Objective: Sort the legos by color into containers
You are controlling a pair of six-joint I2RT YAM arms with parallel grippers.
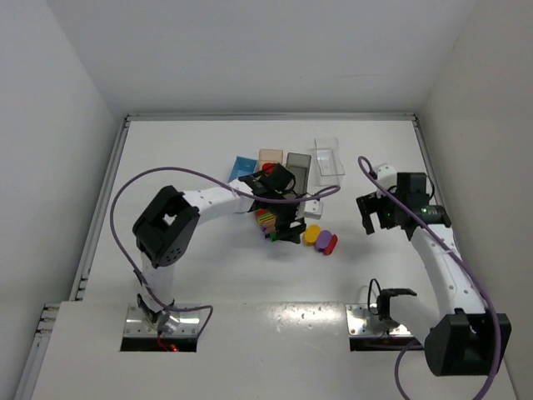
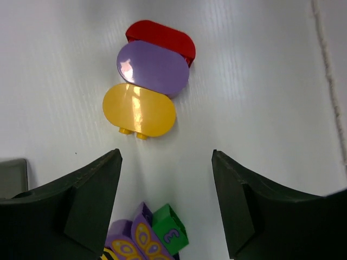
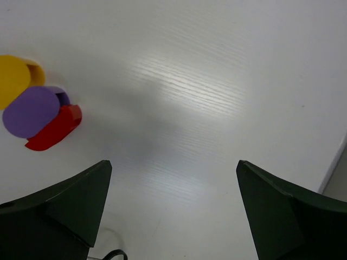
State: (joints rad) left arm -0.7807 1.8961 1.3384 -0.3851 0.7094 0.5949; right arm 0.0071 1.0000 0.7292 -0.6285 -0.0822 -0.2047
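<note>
Step, as judged: choosing next brick; sorting barely begun. Left gripper point(image 2: 166, 156) jaws spread, nothing between, above striped stack point(image 1: 266, 219) and green brick point(image 2: 170, 235). Yellow oval brick point(image 2: 139, 110), purple oval brick point(image 2: 153, 68) and red oval brick point(image 2: 162, 36) overlap on table point(image 3: 217, 81), just ahead. Right gripper point(image 3: 173, 165) jaws wide, empty. Next move: lower, centre on one brick, pinch. Back row: blue bin point(image 1: 242, 167), orange bin point(image 1: 270, 155), grey bin point(image 1: 298, 161), clear bin point(image 1: 330, 157). Clear bin looks empty; others partly hidden by left arm, contents unclear.

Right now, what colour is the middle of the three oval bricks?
The middle brick is purple; left wrist view shows it best.
</note>
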